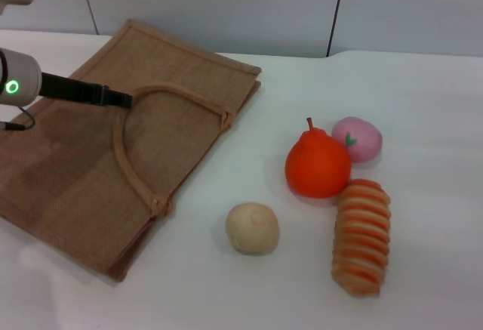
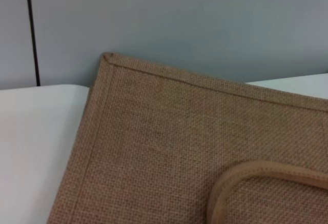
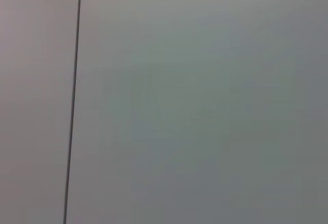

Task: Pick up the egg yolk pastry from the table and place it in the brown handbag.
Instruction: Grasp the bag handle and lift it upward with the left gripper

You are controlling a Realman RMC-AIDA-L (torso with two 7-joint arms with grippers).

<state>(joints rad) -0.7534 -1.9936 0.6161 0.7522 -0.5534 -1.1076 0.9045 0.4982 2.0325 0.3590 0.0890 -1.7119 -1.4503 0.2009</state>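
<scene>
The egg yolk pastry (image 1: 252,228), a pale beige ball, sits on the white table at the front centre, just right of the brown handbag (image 1: 68,171). The handbag lies flat at the left with its looped handle (image 1: 127,165) on top. My left gripper (image 1: 124,98) reaches in from the left over the bag, its tip at the top of the handle loop, far from the pastry. The left wrist view shows the bag's jute corner (image 2: 164,126) and part of a handle (image 2: 246,175). My right gripper is out of view; its wrist view shows only a grey wall.
An orange pear-shaped fruit (image 1: 318,162), a pink peach (image 1: 358,138) and a striped bread roll (image 1: 362,235) lie close together to the right of the pastry. A grey wall (image 1: 226,5) runs behind the table.
</scene>
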